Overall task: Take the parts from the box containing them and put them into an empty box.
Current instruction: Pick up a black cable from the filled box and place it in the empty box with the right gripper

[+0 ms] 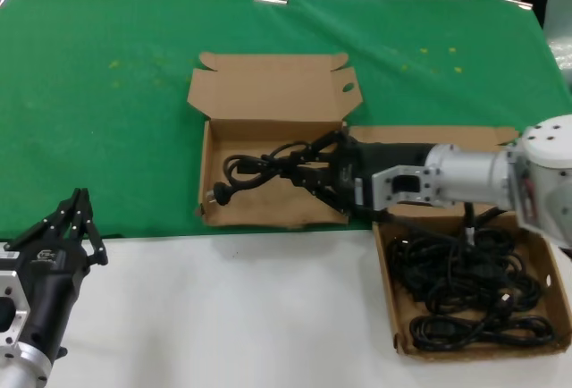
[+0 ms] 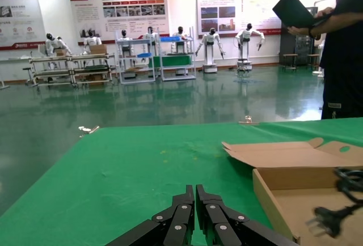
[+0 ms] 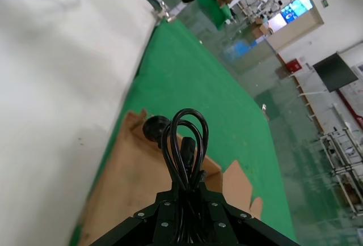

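One cord (image 1: 264, 166), clenched in the right claw (image 1: 323, 172), hangs over the empty box (image 1: 234, 211) at frame centre; many remain in the full box (image 1: 396, 312) at lower right.

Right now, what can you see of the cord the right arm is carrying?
The power cord is thin black rubber, bundled in loops, with a chunky moulded plug hanging at one end. The right end effector is shut on the bundle, holding it over the floor of the empty box; whether it touches the cardboard cannot be told.
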`<state>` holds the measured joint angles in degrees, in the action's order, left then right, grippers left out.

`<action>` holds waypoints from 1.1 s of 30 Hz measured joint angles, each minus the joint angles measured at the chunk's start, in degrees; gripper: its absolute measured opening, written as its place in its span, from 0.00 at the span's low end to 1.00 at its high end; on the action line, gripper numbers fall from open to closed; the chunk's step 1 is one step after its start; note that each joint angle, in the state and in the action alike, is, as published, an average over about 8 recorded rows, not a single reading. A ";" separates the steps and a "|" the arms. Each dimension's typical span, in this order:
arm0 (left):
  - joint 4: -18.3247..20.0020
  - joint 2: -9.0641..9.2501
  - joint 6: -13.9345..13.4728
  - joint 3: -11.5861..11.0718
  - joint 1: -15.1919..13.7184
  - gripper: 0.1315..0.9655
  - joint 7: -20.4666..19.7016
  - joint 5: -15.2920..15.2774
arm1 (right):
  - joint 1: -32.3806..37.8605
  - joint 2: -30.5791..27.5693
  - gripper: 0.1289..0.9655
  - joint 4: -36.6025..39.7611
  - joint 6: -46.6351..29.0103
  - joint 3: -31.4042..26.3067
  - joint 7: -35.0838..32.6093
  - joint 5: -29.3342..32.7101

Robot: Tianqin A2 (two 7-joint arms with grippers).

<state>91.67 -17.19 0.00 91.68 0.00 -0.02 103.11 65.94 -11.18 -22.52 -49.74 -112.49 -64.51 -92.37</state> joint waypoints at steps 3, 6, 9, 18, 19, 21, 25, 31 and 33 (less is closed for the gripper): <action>0.00 0.00 0.00 0.00 0.00 0.04 0.00 0.00 | 2.73 2.78 0.10 7.36 1.65 1.53 -5.75 -0.95; 0.00 0.00 0.00 0.00 0.00 0.04 0.00 0.00 | 4.74 4.96 0.10 13.21 3.55 3.04 -10.62 -1.83; 0.00 0.00 0.00 0.00 0.00 0.04 0.00 0.00 | 5.91 6.56 0.10 17.15 5.56 4.34 -14.24 -2.50; 0.00 0.00 0.00 0.00 0.00 0.04 0.00 0.00 | 6.36 8.35 0.12 21.05 8.98 6.06 -18.37 -2.60; 0.00 0.00 0.00 0.00 0.00 0.04 0.00 0.00 | 6.32 8.39 0.13 21.16 9.12 6.14 -18.54 -2.54; 0.00 0.00 0.00 0.00 0.00 0.04 0.00 0.00 | 6.22 8.43 0.15 21.31 9.37 6.33 -18.82 -2.44; 0.00 0.00 0.00 0.00 0.00 0.04 0.00 0.00 | 6.07 8.40 0.20 21.45 9.70 6.73 -19.29 -2.32; 0.00 0.00 0.00 0.00 0.00 0.04 0.00 0.00 | 5.93 8.04 0.24 21.46 9.41 7.47 -19.67 -2.36; 0.00 0.00 0.00 0.00 0.00 0.04 0.00 0.00 | 5.94 7.81 0.28 21.41 8.98 7.73 -19.70 -2.42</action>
<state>91.67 -17.19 0.00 91.68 0.00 -0.02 103.11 71.89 -3.38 -1.12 -40.76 -104.77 -84.20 -94.80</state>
